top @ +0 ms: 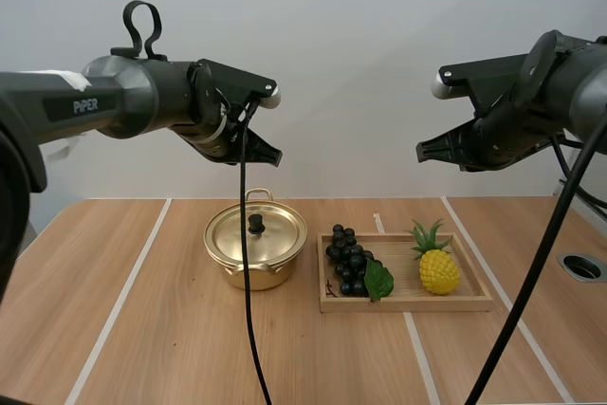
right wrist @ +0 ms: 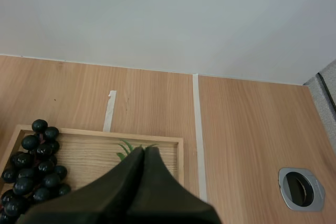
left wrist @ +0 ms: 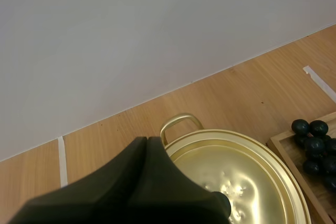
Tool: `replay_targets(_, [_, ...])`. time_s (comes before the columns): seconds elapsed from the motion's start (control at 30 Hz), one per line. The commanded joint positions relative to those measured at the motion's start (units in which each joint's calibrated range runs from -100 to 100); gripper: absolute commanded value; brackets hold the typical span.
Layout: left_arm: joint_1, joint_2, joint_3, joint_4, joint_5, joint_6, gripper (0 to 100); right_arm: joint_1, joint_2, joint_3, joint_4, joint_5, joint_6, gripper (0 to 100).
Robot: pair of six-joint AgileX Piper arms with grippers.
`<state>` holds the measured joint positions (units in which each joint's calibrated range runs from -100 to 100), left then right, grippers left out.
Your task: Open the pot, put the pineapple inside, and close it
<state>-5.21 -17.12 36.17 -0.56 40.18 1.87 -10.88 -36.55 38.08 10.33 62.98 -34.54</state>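
Observation:
A golden pot (top: 254, 248) with its lid (top: 256, 232) on and a black knob (top: 255, 224) stands at the table's middle. To its right lies a wooden tray (top: 469, 296) holding a yellow pineapple (top: 437, 267) and a bunch of dark grapes (top: 348, 260). My left gripper (top: 270, 155) hangs shut high above the pot; from the left wrist its fingers (left wrist: 147, 145) lie together over the lid (left wrist: 247, 177). My right gripper (top: 422, 151) hangs shut high above the tray, fingers (right wrist: 143, 156) together over the tray (right wrist: 157, 153), with the pineapple's green leaves (right wrist: 125, 149) peeking out beside them.
White tape lines (top: 123, 296) run across the wooden table. A round metal grommet hole (top: 582, 266) sits near the right edge. The grapes (right wrist: 31, 163) fill the tray's left half. A plain grey wall stands behind the table.

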Motion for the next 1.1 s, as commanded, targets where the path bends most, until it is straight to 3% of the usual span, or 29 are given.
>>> replay_targets(0.0, [-0.33, 0.23, -0.47, -1.32, -1.99, 3.22, 0, -0.18, 0.94, -0.12, 0.6, 0.75, -0.52, 0])
replay_targets(0.1, [-0.59, 0.67, -0.47, -2.1, -2.21, 6.35, 2, -0.18, 2.34, -0.12, 0.6, 0.75, -0.65, 0])
replay_targets(0.17, [-0.59, 1.06, -0.47, -3.66, -2.21, 8.3, 14, -0.18, 2.92, -0.12, 0.6, 0.75, -1.43, 0])
replay_targets(0.23, [-0.59, 1.8, -0.47, -5.02, -2.21, 10.0, 34, -0.18, 3.18, -0.02, 0.6, 0.75, -1.75, 0])
replay_targets(0.33, [-0.59, 3.36, -0.47, -7.36, 0.27, 12.54, 75, -0.18, 3.18, -0.02, 0.6, 0.38, -2.01, 0])
replay_targets(0.4, [-0.59, 4.6, -0.47, -7.45, 1.59, 13.65, 95, -0.18, 3.18, -0.02, 0.6, 0.37, -2.01, 0])
replay_targets(0.43, [-0.59, 5.38, -0.47, -7.45, 2.54, 13.73, 100, -0.18, 3.18, -0.02, 0.95, 0.35, -2.18, 0])
replay_targets(1.07, [-0.59, 10.47, -0.47, -9.38, 16.89, 13.97, 100, -0.18, 5.61, -0.02, 3.07, 0.02, -4.62, 0])
